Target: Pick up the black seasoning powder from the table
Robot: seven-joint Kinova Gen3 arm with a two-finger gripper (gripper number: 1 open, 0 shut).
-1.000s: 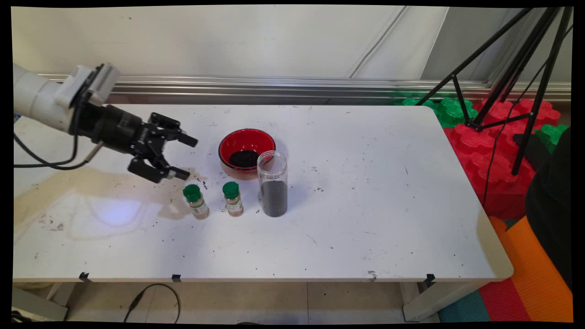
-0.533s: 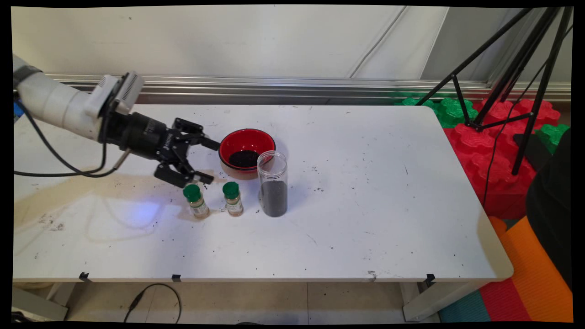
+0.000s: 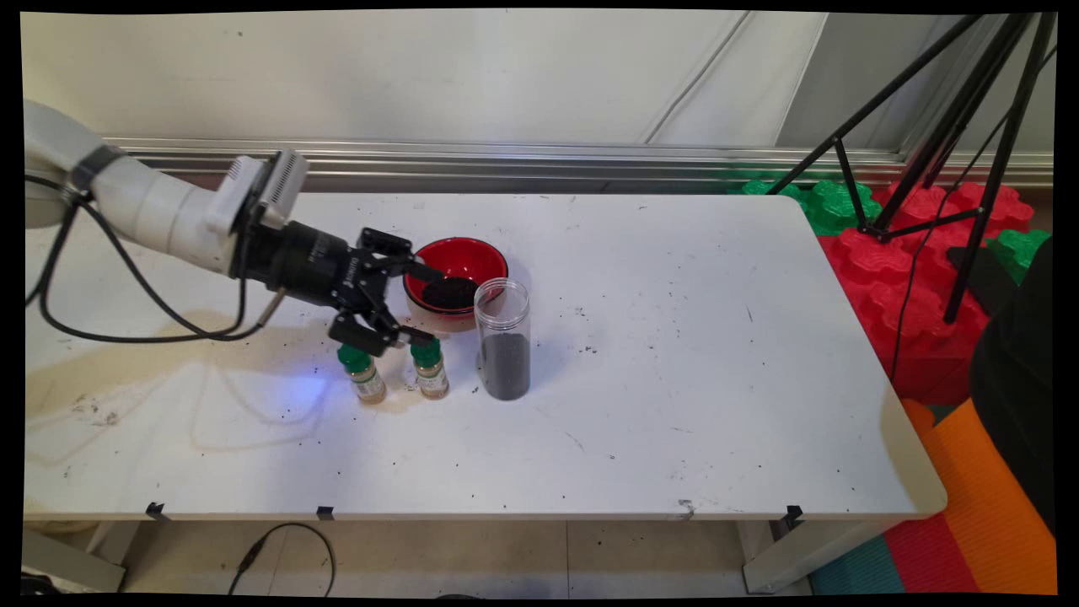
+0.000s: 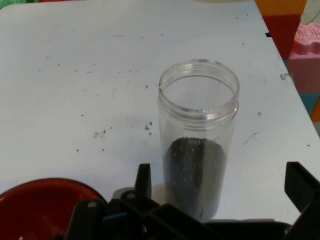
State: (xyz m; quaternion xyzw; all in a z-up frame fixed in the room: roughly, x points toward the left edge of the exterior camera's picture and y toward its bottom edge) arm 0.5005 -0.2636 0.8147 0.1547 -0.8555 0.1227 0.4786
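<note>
The tool (image 3: 419,305) is low over the bench (image 3: 674,354) and its fingers are spread wide, gripping nothing — one fingertip lies over the near rim of the red bowl (image 3: 456,271), the other sits just above the green caps of the two little spice bottles. Right ahead of it, along the hand view, stands the clear jar (image 4: 198,137), upright, lid off, with a dark granular fill in its lower part. In the main view that jar (image 3: 502,339) is just in front of the bowl's right side and just beside the right spice bottle (image 3: 430,367); the left spice bottle (image 3: 361,372) stands a little further off.

How would that jar handle? By the look of it, thin clear plastic — light, stiff enough, smooth-walled and likely a touch slippery. It is tall and narrow with the weight sitting low, so a nudge near the rim could tip it, and the open mouth would spill the grains. The sound place to take hold looks to be the straight wall around mid-height, above the fill line and below the threaded neck, fingers on opposite sides. Room is tight: the bowl and the nearer bottle crowd it on the arm's side.
</note>
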